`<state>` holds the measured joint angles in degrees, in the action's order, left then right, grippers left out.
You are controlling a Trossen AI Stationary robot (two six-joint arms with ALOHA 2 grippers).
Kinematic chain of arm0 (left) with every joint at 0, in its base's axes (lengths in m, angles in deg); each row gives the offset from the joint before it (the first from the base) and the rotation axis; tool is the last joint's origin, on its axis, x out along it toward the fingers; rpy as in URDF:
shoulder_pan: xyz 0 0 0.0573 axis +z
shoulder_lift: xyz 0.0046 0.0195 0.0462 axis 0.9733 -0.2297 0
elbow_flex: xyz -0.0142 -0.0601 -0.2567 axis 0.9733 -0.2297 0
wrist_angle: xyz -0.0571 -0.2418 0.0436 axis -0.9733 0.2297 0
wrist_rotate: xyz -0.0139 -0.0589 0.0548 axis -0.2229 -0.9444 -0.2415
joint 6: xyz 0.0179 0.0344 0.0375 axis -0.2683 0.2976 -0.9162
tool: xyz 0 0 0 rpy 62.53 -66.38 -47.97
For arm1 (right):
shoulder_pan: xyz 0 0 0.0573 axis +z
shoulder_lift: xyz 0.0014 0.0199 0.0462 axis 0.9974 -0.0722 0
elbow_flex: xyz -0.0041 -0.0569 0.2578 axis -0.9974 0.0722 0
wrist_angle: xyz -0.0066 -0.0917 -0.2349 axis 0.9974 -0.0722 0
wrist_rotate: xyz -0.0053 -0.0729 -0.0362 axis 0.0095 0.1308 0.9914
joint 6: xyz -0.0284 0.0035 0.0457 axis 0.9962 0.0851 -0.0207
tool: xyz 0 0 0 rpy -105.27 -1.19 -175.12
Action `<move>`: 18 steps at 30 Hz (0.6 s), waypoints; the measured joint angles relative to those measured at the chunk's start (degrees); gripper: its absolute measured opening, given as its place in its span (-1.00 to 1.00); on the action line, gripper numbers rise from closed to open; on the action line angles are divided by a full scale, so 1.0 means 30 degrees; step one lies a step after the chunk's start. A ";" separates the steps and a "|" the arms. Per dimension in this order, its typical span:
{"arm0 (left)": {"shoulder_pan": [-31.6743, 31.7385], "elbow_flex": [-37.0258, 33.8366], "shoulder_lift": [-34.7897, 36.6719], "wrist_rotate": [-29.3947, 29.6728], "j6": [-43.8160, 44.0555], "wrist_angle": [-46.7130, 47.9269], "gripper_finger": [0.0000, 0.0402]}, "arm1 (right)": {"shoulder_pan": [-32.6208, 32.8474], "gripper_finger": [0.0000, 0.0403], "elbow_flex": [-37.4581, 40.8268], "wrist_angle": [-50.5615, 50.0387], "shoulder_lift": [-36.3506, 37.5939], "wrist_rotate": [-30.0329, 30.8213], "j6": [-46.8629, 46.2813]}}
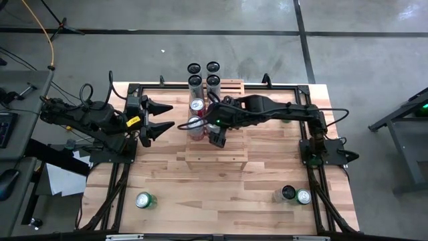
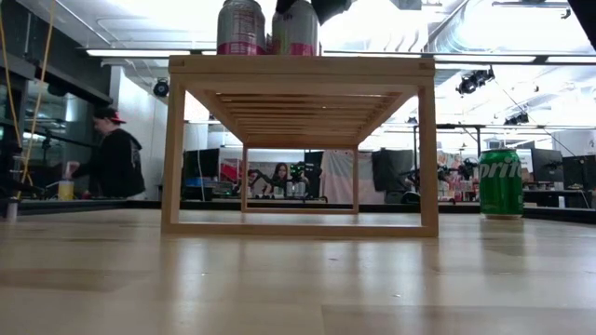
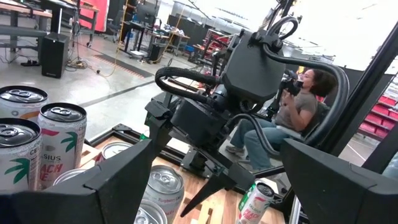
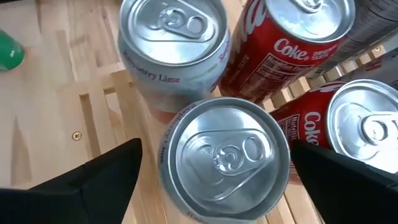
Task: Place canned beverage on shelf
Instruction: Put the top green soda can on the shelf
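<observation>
Both sets of jaws stand spread. The right gripper (image 4: 217, 168) hangs straight above a silver-topped aluminium can (image 4: 225, 158) standing upright on the pale slatted wooden shelf (image 1: 215, 158), its dark fingers (image 4: 93, 177) parted to either side of the can and clear of its wall. The left gripper (image 1: 162, 118) hovers just beside the shelf's left edge, holding nothing. Crowding that can on the shelf are a pale raspberry-lime can (image 4: 171, 46) and two glossy red Coke cans (image 4: 283, 43), all smooth cylinders with ring-pull lids. More cans stand in rows at the shelf's far end (image 1: 203, 75). A green Sprite can (image 2: 501, 183) stands on the planked wooden tabletop (image 1: 167, 181), well apart from the shelf.
</observation>
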<state>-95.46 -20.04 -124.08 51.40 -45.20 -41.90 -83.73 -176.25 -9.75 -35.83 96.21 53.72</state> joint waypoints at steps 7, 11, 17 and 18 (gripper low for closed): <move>0.0006 0.0000 0.0000 -0.0007 0.0000 0.0007 0.70 | 0.0044 0.97 -0.0034 -0.0677 0.0887 -0.0325 0.0092; 0.0004 0.0000 0.0000 -0.0004 -0.0104 0.0015 0.70 | 0.0175 0.97 -0.0036 -0.1576 0.1458 -0.0578 -0.0580; 0.0000 0.0000 0.0007 0.0000 -0.0503 0.0007 0.70 | 0.0823 0.97 0.0018 -0.4829 0.1816 0.0576 -0.1031; 0.0007 0.0000 0.0007 0.0000 -0.0503 0.0007 0.70 | 0.0997 0.97 0.0056 -0.5575 0.1816 0.0908 -0.1108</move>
<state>-95.44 -20.04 -124.06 51.40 -46.71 -41.88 -80.74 -176.08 -26.48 -30.38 98.93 50.40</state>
